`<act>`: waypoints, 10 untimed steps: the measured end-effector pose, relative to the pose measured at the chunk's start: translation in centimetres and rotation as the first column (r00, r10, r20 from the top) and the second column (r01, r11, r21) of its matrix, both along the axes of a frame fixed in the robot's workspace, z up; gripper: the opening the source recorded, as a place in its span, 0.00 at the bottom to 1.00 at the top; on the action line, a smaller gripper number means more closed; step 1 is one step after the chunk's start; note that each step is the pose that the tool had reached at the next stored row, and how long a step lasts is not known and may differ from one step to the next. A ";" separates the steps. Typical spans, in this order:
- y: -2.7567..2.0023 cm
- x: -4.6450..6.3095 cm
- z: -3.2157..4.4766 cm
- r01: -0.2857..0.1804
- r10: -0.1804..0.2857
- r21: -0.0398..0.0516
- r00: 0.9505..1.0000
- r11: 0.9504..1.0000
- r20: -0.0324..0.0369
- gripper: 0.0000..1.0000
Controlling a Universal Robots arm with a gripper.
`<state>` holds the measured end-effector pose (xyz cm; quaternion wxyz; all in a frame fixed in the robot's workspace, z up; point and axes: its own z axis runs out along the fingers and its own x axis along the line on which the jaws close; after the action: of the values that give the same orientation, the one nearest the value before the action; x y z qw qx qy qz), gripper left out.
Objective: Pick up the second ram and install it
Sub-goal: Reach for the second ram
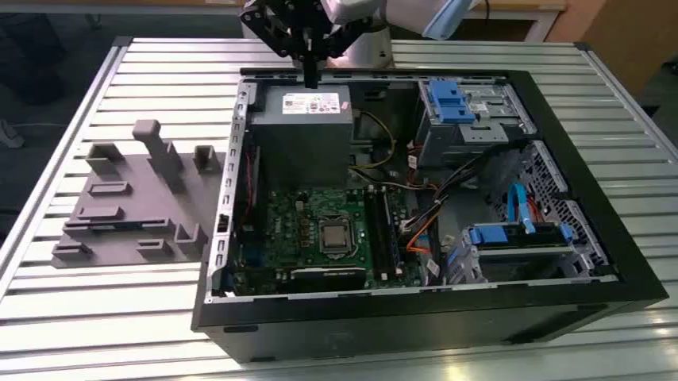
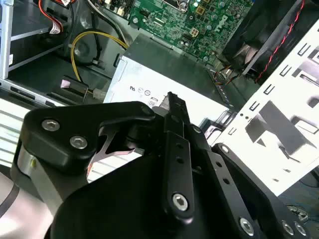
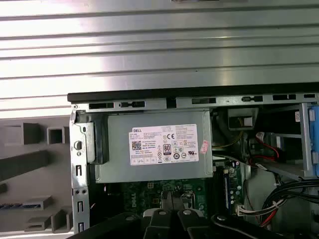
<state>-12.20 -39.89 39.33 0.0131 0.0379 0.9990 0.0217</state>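
Observation:
My gripper (image 1: 310, 82) hangs over the far edge of the open computer case (image 1: 593, 286), above the grey power supply (image 1: 302, 131). Its fingers (image 2: 172, 99) stand together with nothing between them, and in the first wrist view their tips (image 3: 158, 215) sit above the power supply (image 3: 154, 144). A thin dark strip with a bluish tint, which looks like the second ram (image 3: 22, 204), lies in a slot of the grey fixture plate (image 3: 30, 184). In the exterior view that plate (image 1: 122, 202) is on the table at the case's left, well away from the gripper.
The green motherboard (image 1: 307, 214) lies inside the case with long black slot rails (image 1: 383, 230) beside the processor. Blue drive brackets (image 1: 450, 99), cables and a fan (image 2: 264, 30) crowd the case. The slatted metal table (image 1: 85, 317) surrounds it.

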 end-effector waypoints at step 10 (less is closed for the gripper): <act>0.00 -0.2 -0.01 0.000 0.000 0.000 1.000 1.000 0.000 0.11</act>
<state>-12.43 -39.90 39.32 0.0131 0.0379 0.9990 0.0217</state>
